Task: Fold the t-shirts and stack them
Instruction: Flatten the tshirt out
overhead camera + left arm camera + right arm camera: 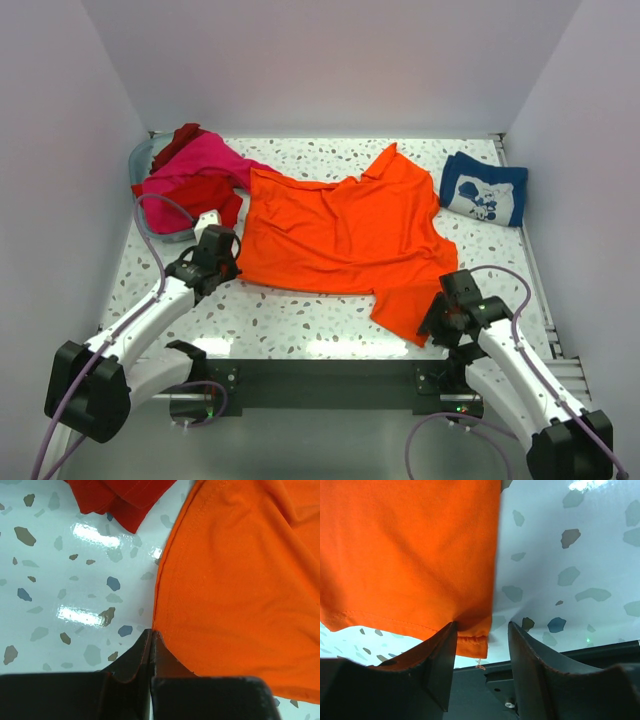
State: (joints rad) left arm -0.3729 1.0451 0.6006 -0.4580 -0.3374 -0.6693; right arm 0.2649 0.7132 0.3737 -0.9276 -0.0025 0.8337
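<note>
The orange t-shirt (345, 235) lies spread across the middle of the table (300, 318). It looks limp and light, best taken at its corners. The left gripper (151, 632) is pressed together at one, the right gripper (482, 626) spread around another.

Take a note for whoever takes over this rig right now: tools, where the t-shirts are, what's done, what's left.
Tools: left tool shut on the orange t-shirt at its near left edge. The right tool is open, jaws either side of that shirt's near right hem corner, no grip yet.
Things: orange t-shirt spread flat mid-table; pink t-shirt and red t-shirt heaped unfolded at far left; navy t-shirt folded at far right.
Done: navy folded.
Left: fold orange, pink, red; stack all.
</note>
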